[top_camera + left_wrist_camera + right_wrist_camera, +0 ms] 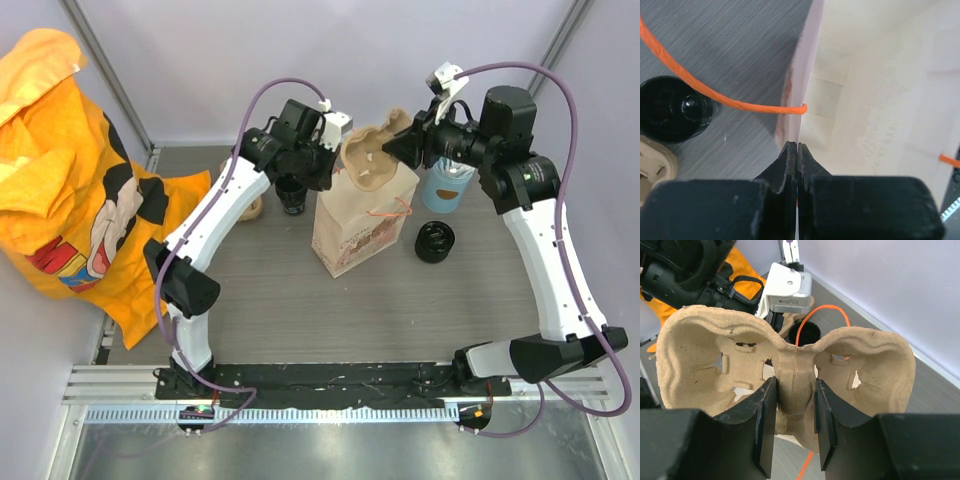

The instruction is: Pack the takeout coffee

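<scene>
left gripper [797,148]: jaws pressed together on the thin rim of the paper bag [875,115], pinching one wall w/ nothing else between them. right gripper [794,384]: jaws clamp the centre ridge of the pulp carrier [705,360], which hangs above the bag mouth, cup wells facing the wrist cam.

risks, working outward. the left pinch is on a sliver of paper near the orange handle [740,102]. any sideways tug from that arm prob tears the rim or slips off, & then the mouth sags shut. in the top view the carrier looks about as wide as the opening. if it goes down tilted, a lobe could catch the rim, crumple the wall or tip the bag, since only one side is held. the handle loop could also snag a lobe or a finger.

the takeout coffee [435,242] stands on the table [300,300] just right of the bag's base, lid on, not packed yet. a look-alike black cup [291,196] stands left of the bag, just beside the left arm; can't tell which one is meant. if the bag topples either way it prob knocks one over. the light-blue cup [447,185] sits close by the right wrist & near the coffee, so a low swing of that arm could clip both.
</scene>
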